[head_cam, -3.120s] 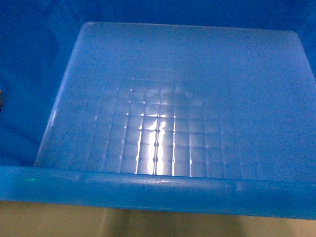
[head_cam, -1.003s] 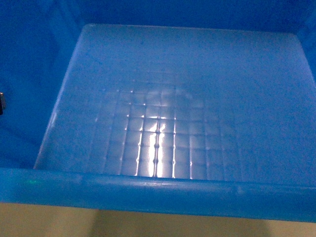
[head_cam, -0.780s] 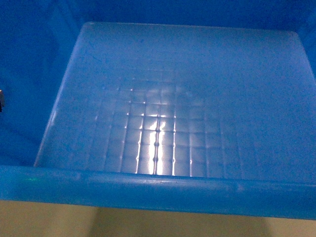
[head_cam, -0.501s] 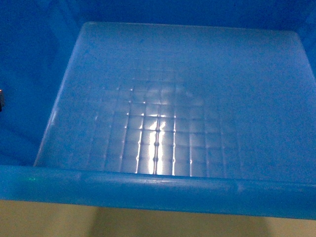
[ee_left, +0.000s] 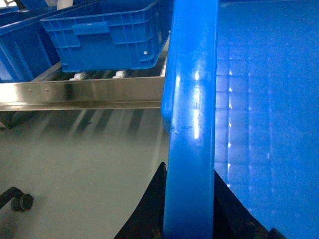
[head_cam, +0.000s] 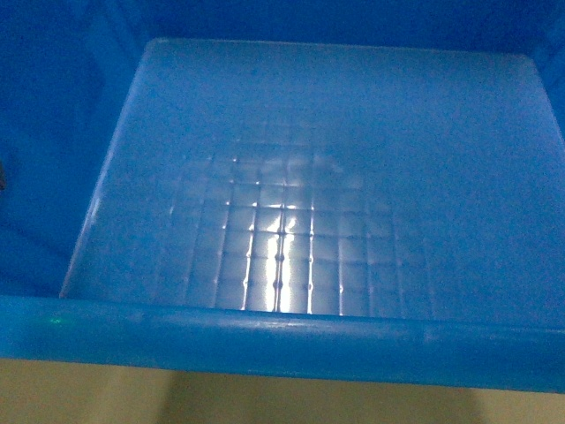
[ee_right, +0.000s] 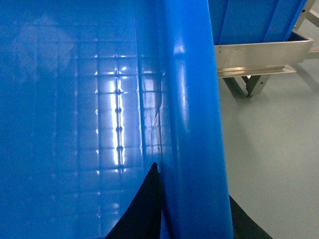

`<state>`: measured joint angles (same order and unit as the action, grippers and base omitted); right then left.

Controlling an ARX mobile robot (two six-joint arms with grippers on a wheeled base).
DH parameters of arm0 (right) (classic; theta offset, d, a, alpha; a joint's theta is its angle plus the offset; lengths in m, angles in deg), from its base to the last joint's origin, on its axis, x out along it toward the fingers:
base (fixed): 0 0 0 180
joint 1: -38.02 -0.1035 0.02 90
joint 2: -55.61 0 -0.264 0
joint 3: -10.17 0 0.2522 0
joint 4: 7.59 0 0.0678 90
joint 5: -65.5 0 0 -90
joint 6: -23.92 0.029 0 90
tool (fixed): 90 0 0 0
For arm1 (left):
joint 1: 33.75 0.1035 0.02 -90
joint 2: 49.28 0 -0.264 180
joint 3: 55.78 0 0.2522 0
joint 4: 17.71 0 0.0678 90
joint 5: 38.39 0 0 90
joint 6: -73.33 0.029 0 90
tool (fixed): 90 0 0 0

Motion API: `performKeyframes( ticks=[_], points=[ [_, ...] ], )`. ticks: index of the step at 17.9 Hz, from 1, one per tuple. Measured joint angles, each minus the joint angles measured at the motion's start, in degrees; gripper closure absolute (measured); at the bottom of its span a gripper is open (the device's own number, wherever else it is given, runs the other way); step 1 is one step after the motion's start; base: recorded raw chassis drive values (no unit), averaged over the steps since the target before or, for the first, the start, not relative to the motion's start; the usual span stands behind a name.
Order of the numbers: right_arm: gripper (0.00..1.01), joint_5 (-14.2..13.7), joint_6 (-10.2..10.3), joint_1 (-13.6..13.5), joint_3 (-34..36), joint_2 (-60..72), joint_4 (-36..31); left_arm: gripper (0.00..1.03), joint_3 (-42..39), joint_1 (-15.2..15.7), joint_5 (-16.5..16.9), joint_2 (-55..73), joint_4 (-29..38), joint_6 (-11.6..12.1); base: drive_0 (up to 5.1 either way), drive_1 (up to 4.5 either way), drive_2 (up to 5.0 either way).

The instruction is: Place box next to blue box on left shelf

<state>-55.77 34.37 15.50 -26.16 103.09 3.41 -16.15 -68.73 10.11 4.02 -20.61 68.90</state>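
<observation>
the box point(head_cam: 291, 177) fills nearly the whole head view, seen from above and into its open inside: a pale grid-embossed floor with a bright streak of reflected light near its middle, darker blue walls rising at the left and far sides, and the thick rounded near rim running across the bottom of the view. below that rim a strip of pale floor point(head_cam: 265, 402) shows.

in the left wrist view the left hand point(ee_left: 188, 209) is clamped over the box's left rim, one dark finger on the outer side and one on the inner side, with the rim running up between them. past the rim a second blue box point(ee_left: 107, 37) (ribbed walls, a handle slot in its end) sits on the left shelf point(ee_left: 89, 92), whose bright metal front rail crosses the view; a few small white rollers show just under that second box. the held box's far corner is near the rail, and whether it touches the shelf cannot be told.

in the right wrist view the right hand point(ee_right: 192, 214) grips the box's right rim the same way, dark fingers on either side of it. beyond, another length of metal rail point(ee_right: 259, 52) and a blue wall above it show over grey floor.
</observation>
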Motion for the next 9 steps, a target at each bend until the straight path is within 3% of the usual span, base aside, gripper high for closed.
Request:
performKeyframes(
  ticks=[9],
  points=[
    [0.85, 0.0, 0.0, 0.0, 0.0, 0.0, 0.0, 0.90, 0.0, 0.0, 0.0, 0.1, 0.2, 0.1, 0.0, 4.11, -4.1]
  ],
)
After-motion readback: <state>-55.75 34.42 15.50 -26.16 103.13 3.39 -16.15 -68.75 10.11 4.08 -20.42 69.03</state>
